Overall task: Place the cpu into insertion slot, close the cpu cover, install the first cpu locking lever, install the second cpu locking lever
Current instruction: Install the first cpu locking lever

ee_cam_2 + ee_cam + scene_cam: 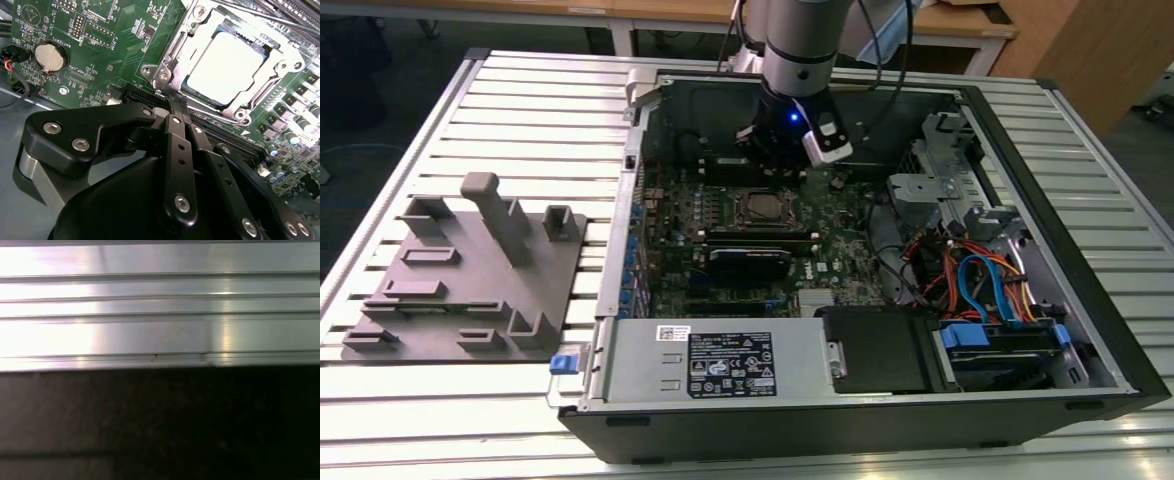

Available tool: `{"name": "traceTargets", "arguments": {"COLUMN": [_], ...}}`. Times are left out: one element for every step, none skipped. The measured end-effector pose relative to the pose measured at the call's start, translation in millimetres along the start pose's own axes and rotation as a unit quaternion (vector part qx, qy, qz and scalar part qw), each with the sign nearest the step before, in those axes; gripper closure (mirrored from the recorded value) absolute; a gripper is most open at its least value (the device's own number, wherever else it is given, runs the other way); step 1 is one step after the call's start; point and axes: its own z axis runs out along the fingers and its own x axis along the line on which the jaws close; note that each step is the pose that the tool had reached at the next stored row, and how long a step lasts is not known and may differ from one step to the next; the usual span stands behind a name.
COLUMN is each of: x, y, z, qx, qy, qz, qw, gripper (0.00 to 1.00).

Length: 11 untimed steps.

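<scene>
Tool: we see the gripper (172,102) with its two fingers (180,150) drawn together into one narrow tip, and nothing that we can make out between them.
Tip: it sits at one corner of the cpu cover (176,55); touching or just short, we cannot tell.
Cpu: we count one cpu (225,67), seated in the insertion slot (736,208), its pale top showing through the cover's window.
Cover: one, lying flat around the cpu.
Rod: one thin metal rod (260,17) runs along one side of the socket.
Edges: in the exterior view the arm reaches into the open computer case (854,420), near the wall farthest from the camera; walls fence the motherboard (115,45) all round.
Open room: board lies between the socket and the power-supply box (707,365).
Others: one coin cell (50,56); one grey fixture plate (467,290) on the slatted table (520,100), at the exterior view's left, well apart from the case.
</scene>
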Motion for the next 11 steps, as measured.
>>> {"name": "traceTargets", "arguments": {"x": [-0.1, -0.2, -0.1, -0.1, -0.1, -0.1, -0.1, -0.1, -0.1, -0.1, -0.1], "y": [0.3, 0.3, 0.2, 0.1, 0.2, 0.2, 0.3, 0.3, 0.3, 0.3, 0.2], "z": [0.4, 0.5, 0.2, -0.4, -0.9, -1.8, -2.3, -2.2, -2.2, -2.0, -1.5], "qx": [-0.0008, -0.0007, -0.0006, -0.0002, -0.0003, -0.0003, -0.0004, -0.0005, -0.0005, -0.0002, 0.0004], "qy": [-0.0003, -0.0005, -0.0004, -0.0001, -0.0002, -0.0002, -0.0002, -0.0002, -0.0002, -0.0002, -0.0002], "qz": [0.0, 0.0, 0.0, 0.0, 0.0, 0.0, 0.0, 0.0, 0.0, 0.0, 0.0], "qw": [1.0, 1.0, 1.0, 1.0, 1.0, 1.0, 1.0, 1.0, 1.0, 1.0, 1.0], "gripper": [0.9, 0.9, 0.9, 0.9, 0.9, 0.9, 0.9, 0.9, 0.9, 0.9, 0.9]}}
